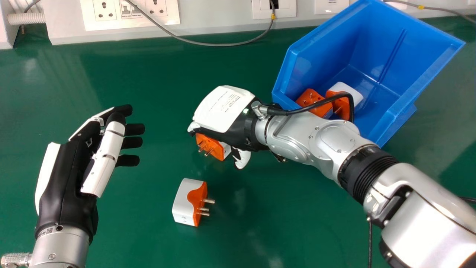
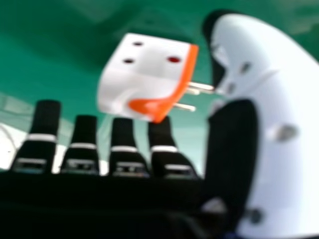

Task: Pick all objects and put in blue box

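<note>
tabletop, glossy green, holds the blue box near white sockets.

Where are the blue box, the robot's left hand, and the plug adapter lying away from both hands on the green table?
Blue box (image 1: 386, 44): head view, on its inner wall.
Left hand (image 1: 74, 165): head view, on its black body.
Three-pin plug adapter (image 1: 186, 199): head view, on its white side.
</note>
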Tool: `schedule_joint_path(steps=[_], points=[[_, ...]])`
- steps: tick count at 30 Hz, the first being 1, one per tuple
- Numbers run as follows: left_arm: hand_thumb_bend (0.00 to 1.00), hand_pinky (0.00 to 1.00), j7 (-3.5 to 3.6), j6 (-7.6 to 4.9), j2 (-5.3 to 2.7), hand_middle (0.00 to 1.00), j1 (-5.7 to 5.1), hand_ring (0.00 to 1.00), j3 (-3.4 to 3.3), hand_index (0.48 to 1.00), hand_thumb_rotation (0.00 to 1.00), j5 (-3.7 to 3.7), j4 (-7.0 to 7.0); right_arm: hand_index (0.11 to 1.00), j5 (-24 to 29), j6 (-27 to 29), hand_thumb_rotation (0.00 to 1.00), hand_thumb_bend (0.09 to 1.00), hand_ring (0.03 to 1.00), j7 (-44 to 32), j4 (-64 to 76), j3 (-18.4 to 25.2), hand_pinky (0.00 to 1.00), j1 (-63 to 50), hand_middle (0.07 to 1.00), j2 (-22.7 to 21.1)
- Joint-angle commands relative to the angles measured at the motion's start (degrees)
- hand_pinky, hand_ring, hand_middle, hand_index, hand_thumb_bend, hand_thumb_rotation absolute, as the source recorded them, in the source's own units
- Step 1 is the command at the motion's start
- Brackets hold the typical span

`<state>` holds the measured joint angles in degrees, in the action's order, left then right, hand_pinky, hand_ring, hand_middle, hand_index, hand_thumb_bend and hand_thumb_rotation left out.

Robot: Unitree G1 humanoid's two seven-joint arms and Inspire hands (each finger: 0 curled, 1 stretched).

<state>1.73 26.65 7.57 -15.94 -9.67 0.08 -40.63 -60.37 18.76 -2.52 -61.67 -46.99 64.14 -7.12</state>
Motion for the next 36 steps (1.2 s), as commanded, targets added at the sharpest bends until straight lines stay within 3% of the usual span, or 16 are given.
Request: schedule_joint_path(steps=[1,12,26,36], points=[[0.27,0.61,-0.38,-0.04,-0.09,0.71,-0.2,0.7,0.22,0.771,0.76,0.53,-2.06,0.839,0.3,-1.0,0.0,0.433,0.884,1.4,1.2,-0.1,0.76,0.2,0.888,-0.2],[0.27,0.61,-0.27,0.01,0.0,0.71,-0.36,0.7,0.19,0.771,0.76,0.64,-2.25,0.832,0.3,-1.6,0.0,0.422,0.883,1.8,1.7,-0.2,0.77,-0.3,0.889,-0.4],[0.27,0.6,-0.22,0.33,0.03,0.71,-0.95,0.7,0.36,0.772,0.76,0.73,-3.12,0.813,0.3,-1.9,0.0,0.492,0.857,4.9,1.7,-0.9,0.74,-1.0,0.87,-0.5],[0.28,0.6,-0.23,0.83,0.03,0.71,-0.82,0.7,0.41,0.77,0.76,0.69,-3.55,0.792,0.5,-1.3,0.0,0.453,0.829,5.5,1.4,-0.8,0.7,-1.1,0.847,-0.5]])
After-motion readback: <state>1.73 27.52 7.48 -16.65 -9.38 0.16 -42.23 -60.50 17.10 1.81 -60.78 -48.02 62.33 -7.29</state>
